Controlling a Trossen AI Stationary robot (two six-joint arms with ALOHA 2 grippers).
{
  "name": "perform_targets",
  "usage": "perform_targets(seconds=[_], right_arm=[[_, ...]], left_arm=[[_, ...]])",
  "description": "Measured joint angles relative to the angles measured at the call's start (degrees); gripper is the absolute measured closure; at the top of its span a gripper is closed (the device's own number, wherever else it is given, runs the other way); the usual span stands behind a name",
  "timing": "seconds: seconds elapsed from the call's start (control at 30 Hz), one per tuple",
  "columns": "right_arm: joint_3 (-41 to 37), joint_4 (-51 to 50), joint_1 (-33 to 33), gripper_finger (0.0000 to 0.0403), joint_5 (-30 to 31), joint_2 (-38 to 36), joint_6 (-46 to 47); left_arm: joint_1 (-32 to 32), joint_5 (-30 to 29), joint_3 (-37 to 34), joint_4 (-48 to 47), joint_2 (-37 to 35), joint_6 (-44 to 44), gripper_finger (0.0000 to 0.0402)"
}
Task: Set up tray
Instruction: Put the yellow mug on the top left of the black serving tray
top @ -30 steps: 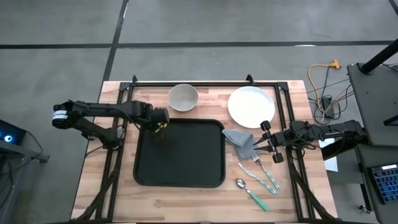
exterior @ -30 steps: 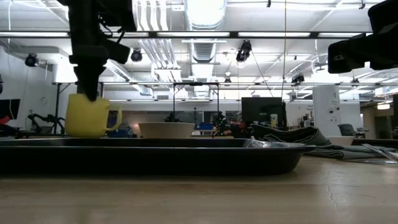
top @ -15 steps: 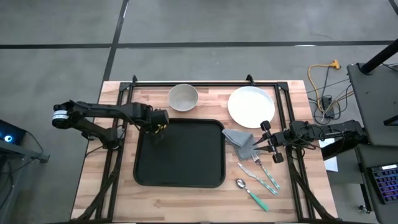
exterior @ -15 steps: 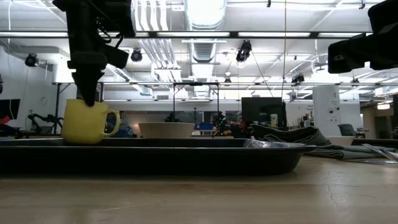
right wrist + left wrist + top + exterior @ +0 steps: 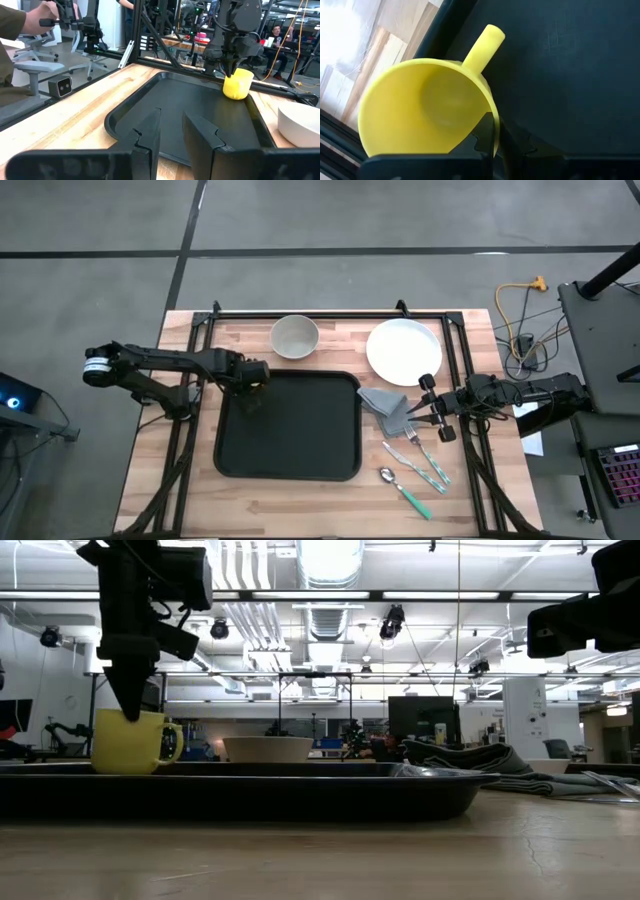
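The black tray (image 5: 290, 430) lies in the middle of the table. A yellow mug (image 5: 130, 742) stands upright in its far left corner, handle toward the tray's middle, also seen in the right wrist view (image 5: 237, 84). My left gripper (image 5: 255, 377) is above the mug, shut on its rim. My right gripper (image 5: 422, 412) hovers open at the table's right side, next to the grey napkin (image 5: 388, 406), pointing toward the tray and touching nothing. My left gripper (image 5: 495, 137) pinches the yellow mug's wall at the rim (image 5: 489, 107), beside the handle (image 5: 482, 45). One finger is inside the cup and one outside. The fingers come from above, pointing down. The mug is upright, its base down at the tray floor behind the rim.
A white bowl (image 5: 295, 337) and a round white plate (image 5: 404, 350) sit along the far edge. A fork (image 5: 428, 462) and a spoon (image 5: 405, 492) with green handles lie near the right corner. A seated person (image 5: 20, 22) shows beyond the table.
My left gripper has moved down and a little toward the table's left edge, still shut on the mug. The mug has been lowered into the tray's far left corner, staying upright.
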Motion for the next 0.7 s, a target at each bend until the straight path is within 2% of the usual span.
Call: perform_targets(seconds=[0.53, 0.7], right_arm=[[0.00, 0.00, 0.02, 0.0335, -0.01, 0.00, 0.00], [0.00, 0.00, 0.00, 0.0335, 0.00, -0.02, 0.00]], left_arm=[[0.04, -0.13, 0.23, 0.52, 0.11, 1.46, 0.0397], [0.04, -0.13, 0.23, 0.56, 0.13, 1.55, 0.0376]])
